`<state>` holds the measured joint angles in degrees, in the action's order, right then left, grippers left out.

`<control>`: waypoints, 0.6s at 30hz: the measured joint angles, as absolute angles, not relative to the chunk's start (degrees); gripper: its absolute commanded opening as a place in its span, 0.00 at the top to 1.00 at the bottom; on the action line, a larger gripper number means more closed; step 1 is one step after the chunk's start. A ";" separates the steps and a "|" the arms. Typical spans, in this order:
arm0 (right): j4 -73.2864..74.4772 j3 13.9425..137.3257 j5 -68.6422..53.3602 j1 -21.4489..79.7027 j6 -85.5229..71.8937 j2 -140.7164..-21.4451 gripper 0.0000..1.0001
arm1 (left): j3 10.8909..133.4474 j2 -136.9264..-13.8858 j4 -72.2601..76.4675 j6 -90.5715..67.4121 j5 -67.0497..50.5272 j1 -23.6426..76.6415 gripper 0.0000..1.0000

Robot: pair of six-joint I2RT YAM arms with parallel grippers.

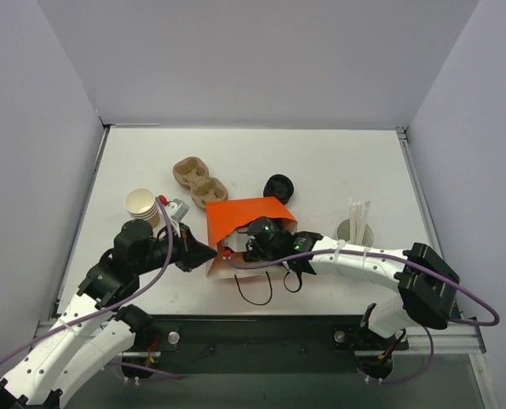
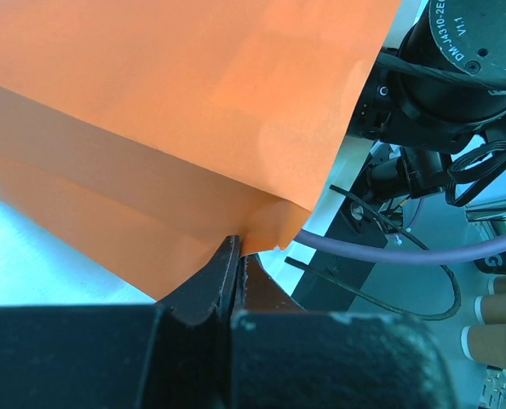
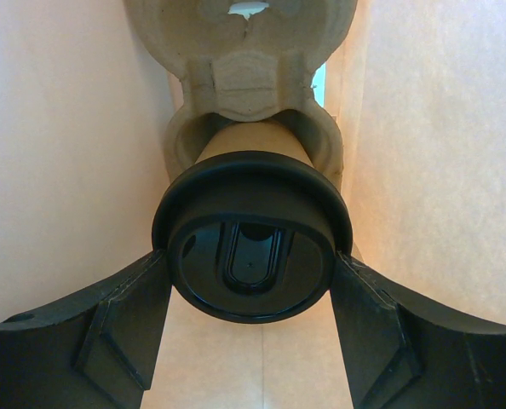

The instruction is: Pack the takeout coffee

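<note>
The takeout coffee [image 3: 251,256], a tan paper cup with a round black lid, fills the middle of the right wrist view. It stands in a pocket of a pulp cup carrier [image 3: 240,60] inside the orange bag [image 1: 246,215]. My right gripper [image 3: 251,277] reaches into the bag's mouth, and its two fingers [image 3: 125,315] press the lid's rim from both sides. My left gripper [image 2: 238,252] is shut on the bag's orange edge [image 2: 266,230] at the mouth's left corner. In the top view the bag and the right gripper [image 1: 248,248] hide the cup.
On the table behind the bag lie a second pulp carrier [image 1: 199,181] and black lids [image 1: 278,187]. A stack of paper cups [image 1: 142,204] stands at the left, a white cup with stirrers [image 1: 355,227] at the right. The bag's black handles [image 1: 255,291] trail toward the near edge.
</note>
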<state>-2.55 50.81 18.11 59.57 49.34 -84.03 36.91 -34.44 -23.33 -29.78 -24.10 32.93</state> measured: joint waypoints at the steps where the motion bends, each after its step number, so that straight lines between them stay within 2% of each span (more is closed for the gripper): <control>1: -2.85 50.74 18.11 59.51 49.32 -84.16 0.52 | 36.91 -34.50 -23.33 -29.78 -24.08 32.91 1.00; 8: -4.03 50.63 18.00 58.98 48.90 -84.77 0.48 | 36.91 -34.70 -23.33 -29.80 -23.94 32.91 1.00; 18: -5.45 50.63 18.59 58.85 48.10 -85.60 0.25 | 36.91 -34.72 -23.38 -29.82 -23.77 32.88 1.00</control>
<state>-5.45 50.63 18.59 58.85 48.10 -85.60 36.91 -34.72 -23.38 -29.82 -23.77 32.88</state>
